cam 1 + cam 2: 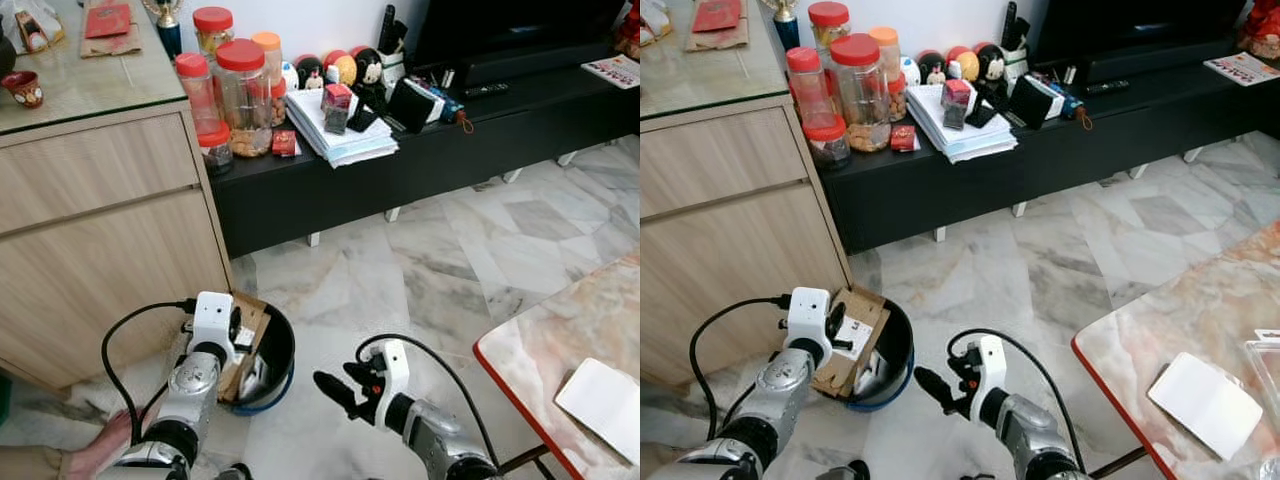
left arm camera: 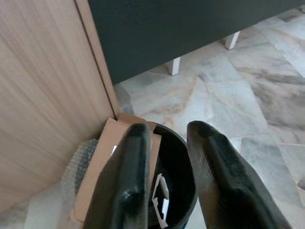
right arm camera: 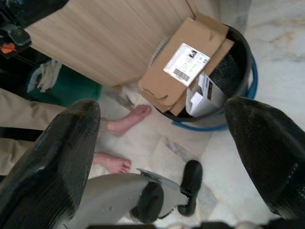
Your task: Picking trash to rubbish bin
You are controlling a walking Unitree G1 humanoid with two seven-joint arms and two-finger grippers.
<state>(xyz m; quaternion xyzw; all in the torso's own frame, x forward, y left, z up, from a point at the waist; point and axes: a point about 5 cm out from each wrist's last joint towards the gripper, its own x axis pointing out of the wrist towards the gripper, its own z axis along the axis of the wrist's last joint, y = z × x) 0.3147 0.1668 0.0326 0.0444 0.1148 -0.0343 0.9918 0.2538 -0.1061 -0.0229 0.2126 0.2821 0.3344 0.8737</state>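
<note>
A glossy marble floor [image 1: 430, 270] in pale grey and cream veining spreads across the room, with open space running between the furniture. On the robot's left stands a light wood-grain cabinet [image 1: 90, 250] with flat drawer fronts and a glass top. Beside it, along the wall, a long low black TV bench [image 1: 420, 160] on short white legs carries red-lidded plastic jars [image 1: 240, 95], a stack of papers [image 1: 340, 135] and small figurines. At the robot's right, the rounded corner of a marble-patterned table [image 1: 570, 350] with a red edge juts in, a white card [image 1: 605, 395] lying on it.

The rubbish bin [image 1: 275, 365], round and black with a blue band at its base, sits on the floor just beside the cabinet's corner. A flattened brown cardboard box [image 3: 186, 67] with a white printed label leans in it, sticking out above the rim, with crumpled white paper [image 3: 200, 93] beside it inside.

The left end effector [image 2: 164, 176] hangs over the bin's mouth, its two black fingers a moderate gap apart and holding nothing. The right end effector [image 3: 167, 157] hovers low over bare floor near the bin, fingers spread wide and empty.

A person's bare feet [image 3: 126, 121] rest on the floor beside the cabinet
</note>
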